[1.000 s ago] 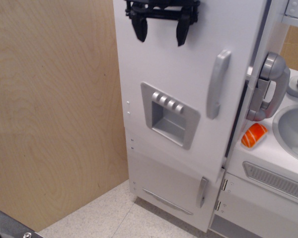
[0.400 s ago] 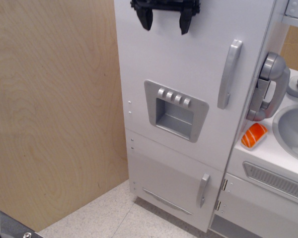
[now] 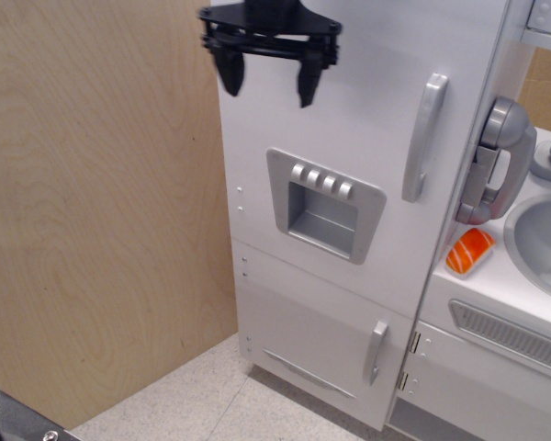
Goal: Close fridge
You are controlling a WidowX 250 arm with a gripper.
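plywood wall (image 3: 92, 202) on one side, sink unit (image 3: 533, 248) on the other, with the fridge (image 3: 349, 138) standing between them. its big door (image 3: 331, 165) looks flush with the cabinet, so closing seems basically done, though the seam's hard to see. gripper (image 3: 266, 78) hangs above the dispenser panel (image 3: 324, 204), fingers spread wide, holding nothing.

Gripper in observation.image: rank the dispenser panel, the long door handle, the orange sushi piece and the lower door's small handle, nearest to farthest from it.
From the gripper, by image position:
1. Dispenser panel, below it on the fridge door.
2. Long door handle, to its right; nearly as close.
3. Orange sushi piece, right, on the sink counter.
4. Small handle, lowest, on the lower door.
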